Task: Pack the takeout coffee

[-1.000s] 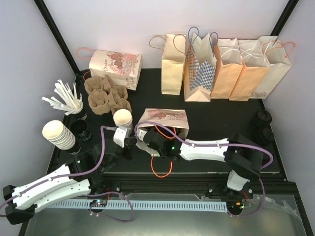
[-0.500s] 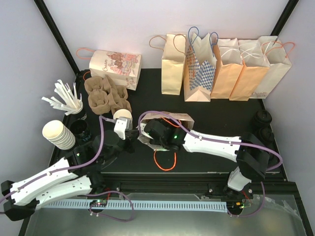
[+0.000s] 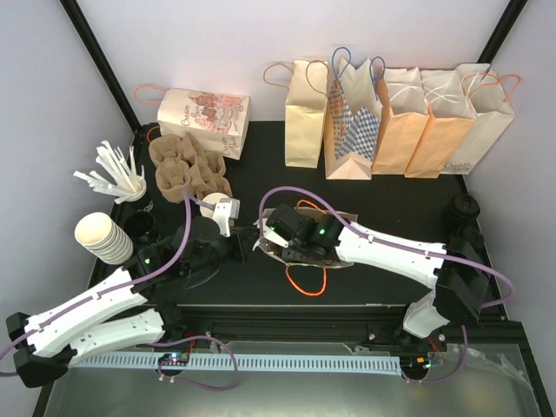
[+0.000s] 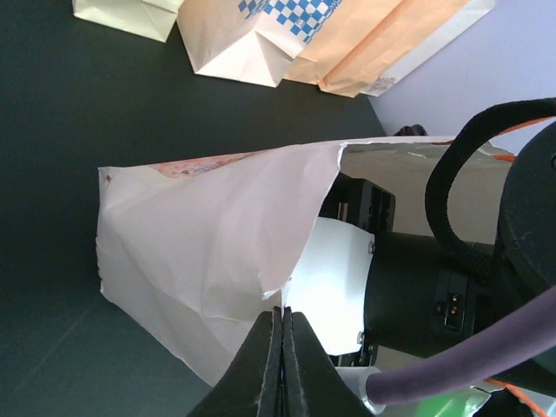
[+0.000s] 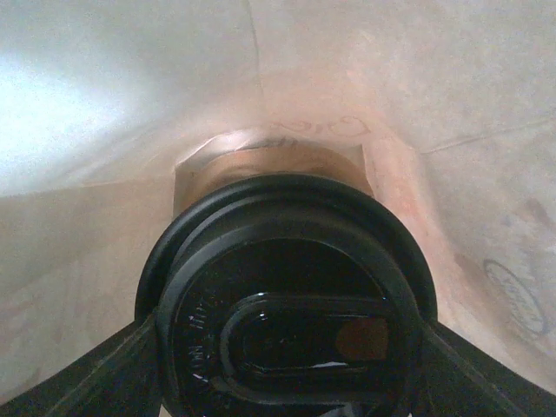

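The takeout coffee (image 5: pixel 278 261) was seen inside the printed paper bag (image 4: pixel 200 234), which was tipped up nearly upright. It was clamped at the lid from both sides by the right gripper (image 5: pixel 287 340). The left gripper (image 4: pixel 282 326) was pressed fully together right at the bag's mouth edge; whether paper was pinched couldn't be told.
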Controlling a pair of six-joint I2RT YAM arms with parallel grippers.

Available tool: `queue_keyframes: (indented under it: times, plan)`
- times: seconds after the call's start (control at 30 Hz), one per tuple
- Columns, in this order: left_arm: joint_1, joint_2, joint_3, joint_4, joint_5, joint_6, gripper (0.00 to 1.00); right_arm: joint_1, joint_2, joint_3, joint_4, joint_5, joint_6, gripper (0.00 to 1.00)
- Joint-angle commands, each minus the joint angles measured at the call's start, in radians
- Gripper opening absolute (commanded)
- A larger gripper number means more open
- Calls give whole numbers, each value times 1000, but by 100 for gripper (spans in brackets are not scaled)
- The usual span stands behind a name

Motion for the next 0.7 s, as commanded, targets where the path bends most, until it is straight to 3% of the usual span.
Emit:
queue_keyframes:
  times: [0.0, 0.33, 0.67]
  plan:
    - [31, 39, 55, 108, 219, -81, 2, -35, 3, -8, -67, -118, 33, 34]
    - [158, 140, 118, 143, 317, -20, 5, -137, 91, 33, -61, -229, -8, 34]
    - [226, 155, 192, 124, 287, 86, 62, -186, 195, 47, -74, -309, -37, 35]
